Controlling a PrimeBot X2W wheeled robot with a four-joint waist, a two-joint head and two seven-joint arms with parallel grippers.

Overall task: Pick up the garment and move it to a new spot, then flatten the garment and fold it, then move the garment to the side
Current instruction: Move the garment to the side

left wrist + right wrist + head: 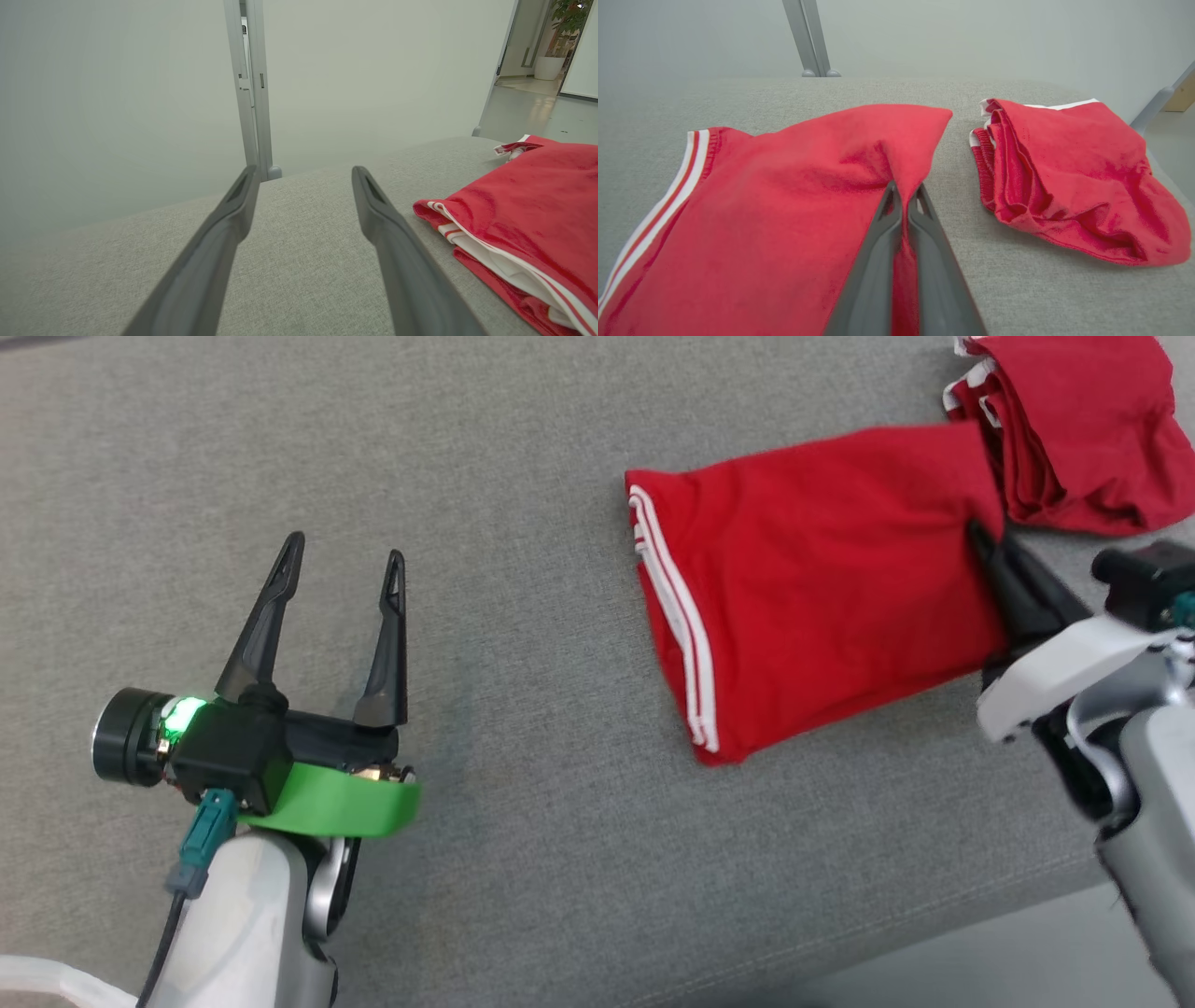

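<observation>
Folded red garment (822,588), edge lifted

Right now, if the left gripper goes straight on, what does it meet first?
Probably nothing near: the left gripper points along the grey surface toward the far wall; the red garment lies to its right.

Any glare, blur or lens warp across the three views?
Head view: soft even light, faint shadow by the left tool, right tool and held garment blurred by motion. Left wrist view: wide-angle bowing, glare on the far floor. Right wrist view: right tool blurs near the lens, garment crisp.
</observation>
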